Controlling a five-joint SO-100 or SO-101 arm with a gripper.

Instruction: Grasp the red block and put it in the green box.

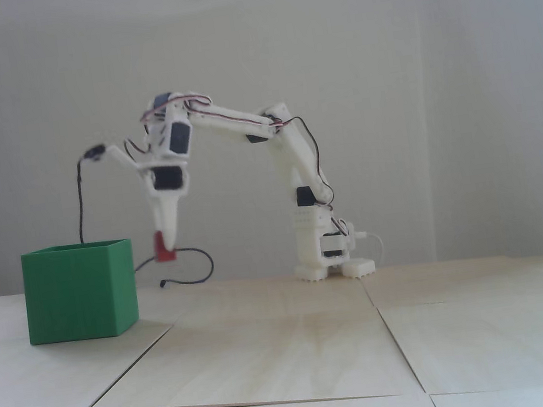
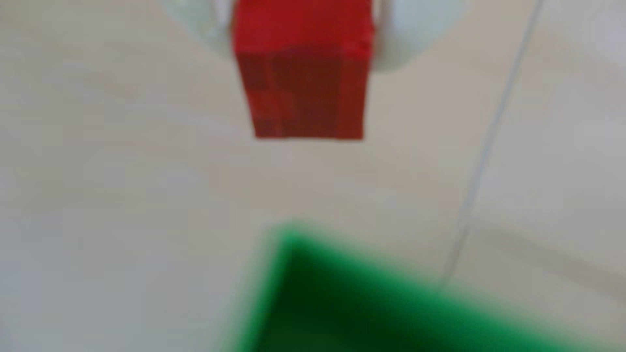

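The fingers (image 1: 169, 245) are clamped on the red block (image 1: 163, 249), holding it clear of the tabletop (image 1: 279, 333). It hangs just right of the green box (image 1: 79, 293) in the fixed view, near rim height.

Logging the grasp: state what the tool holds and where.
The tool holds the red block by its upper part, off the table beside the green box.

Matte red block (image 1: 163, 249); pale wood tabletop (image 1: 291, 342).
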